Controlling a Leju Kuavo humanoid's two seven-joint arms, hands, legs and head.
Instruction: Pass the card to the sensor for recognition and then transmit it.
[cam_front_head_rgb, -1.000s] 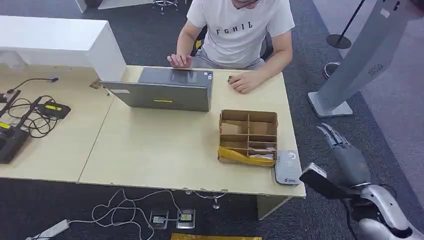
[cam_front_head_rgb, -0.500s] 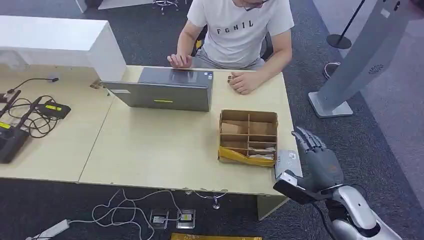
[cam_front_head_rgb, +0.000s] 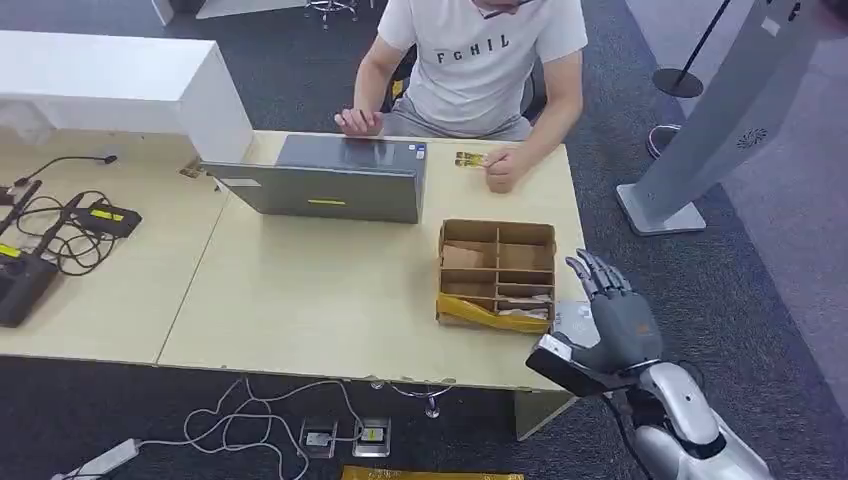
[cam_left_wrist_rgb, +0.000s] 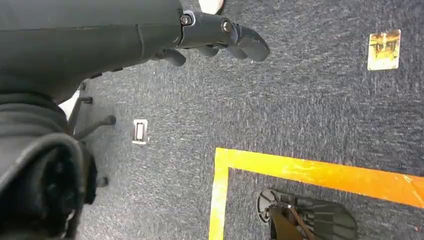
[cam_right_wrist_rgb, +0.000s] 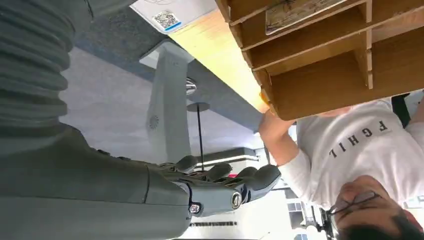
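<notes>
The grey card sensor lies at the table's near right corner, partly hidden by my right hand. That hand hovers just to the sensor's right with fingers stretched out and nothing in it. In the right wrist view the hand is away from the sensor. A card lies in a near compartment of the cardboard box, seen also as a card from the right wrist. My left hand hangs over the carpet, holding nothing.
A person sits at the far side, one hand on a laptop, the other resting on the table beside a small yellow patch. Cables and devices lie at the left. A grey kiosk stand rises to the right of the table.
My right hand has moved left from beside the table to over the near right corner by the sensor. The person's hand has moved right, uncovering a small yellow patch on the table.
</notes>
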